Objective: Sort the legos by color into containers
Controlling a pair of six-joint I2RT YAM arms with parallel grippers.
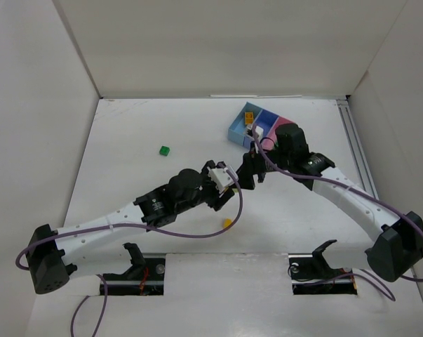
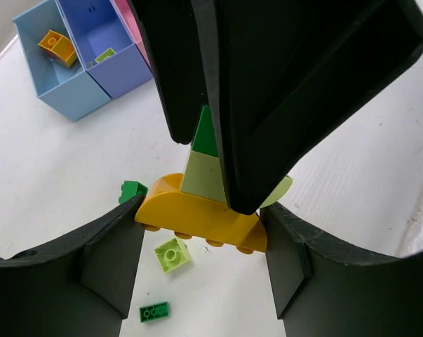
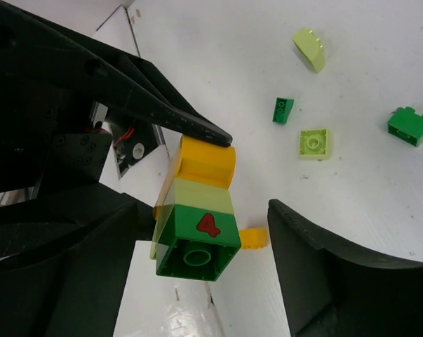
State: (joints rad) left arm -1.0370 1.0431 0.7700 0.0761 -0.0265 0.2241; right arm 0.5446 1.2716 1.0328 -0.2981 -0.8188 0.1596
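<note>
Table (image 1: pixel 148 119): white, boxed in by white panels; both arms reach to its middle, where the two pincers meet.
Brick stack (image 3: pixel 197 210): held above the table between the pincers. It runs from a yellow curved brick through a pale lime brick to a dark green brick with a red "4".
Left pincer (image 2: pixel 200 228): pinching the yellow brick end to end; its wrist view shows both fingers (image 2: pixel 92 267) against it.
Right pincer (image 3: pixel 203 210): spread around the green end. Only its own view shows the gap between the stack and one finger (image 3: pixel 337 267).
Containers (image 1: pixel 233 132): a joined row at the back of the table, just right of centre.
Contents, left wrist view: an orange brick (image 2: pixel 57 45) in the light blue bin (image 2: pixel 64 98) and a lime piece (image 2: pixel 104 55) in the darker blue bin (image 2: pixel 123 70). The pink bin (image 2: pixel 125 17) is mostly hidden.
Loose legos, top view: a green brick (image 1: pixel 165 149) and a yellow brick (image 1: pixel 227 223) lie well apart.
Loose legos, right wrist view: adds a lime wedge (image 3: pixel 311 49), a lime square (image 3: pixel 313 144) and a small dark green plate (image 3: pixel 283 110).
</note>
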